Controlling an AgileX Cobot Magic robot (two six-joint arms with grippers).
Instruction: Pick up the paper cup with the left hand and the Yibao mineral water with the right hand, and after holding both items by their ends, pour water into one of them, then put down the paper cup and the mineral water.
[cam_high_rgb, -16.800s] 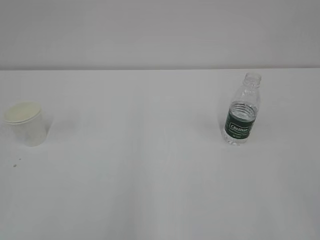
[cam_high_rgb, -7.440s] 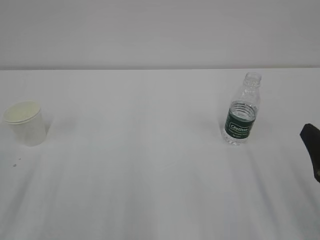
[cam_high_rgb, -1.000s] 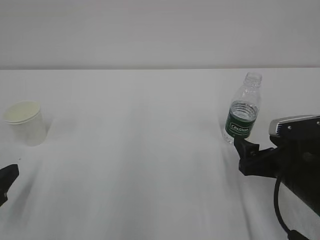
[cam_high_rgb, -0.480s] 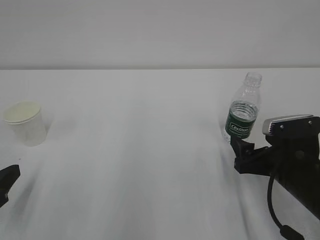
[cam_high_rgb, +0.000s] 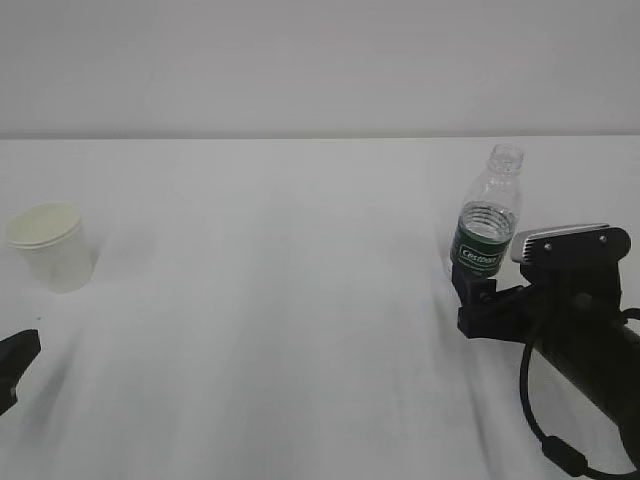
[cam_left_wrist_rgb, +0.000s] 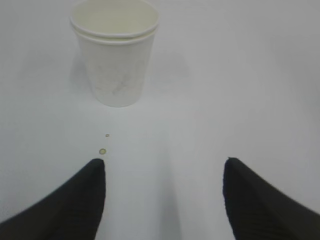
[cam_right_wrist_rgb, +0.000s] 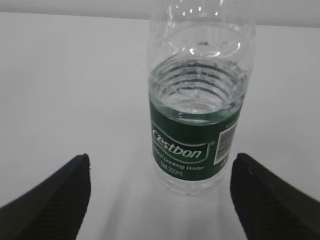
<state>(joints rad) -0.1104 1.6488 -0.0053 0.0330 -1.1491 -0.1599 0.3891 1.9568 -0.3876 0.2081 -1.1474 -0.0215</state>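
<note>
bottle (cam_right_wrist_rgb: 196, 120) mouth cropped, cup (cam_left_wrist_rgb: 115, 50) interior unseen

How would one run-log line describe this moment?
phase: approach | left gripper: open, short of cream paper cup | right gripper: open, nearing clear green-labelled water bottle | both upright on table

Exterior slanting down on table (cam_high_rgb: 300, 330), wrist cameras close, forward-facing

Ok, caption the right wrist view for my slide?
Open right hand lined up on the upright, uncapped Yibao mineral water, not yet gripping.
</note>
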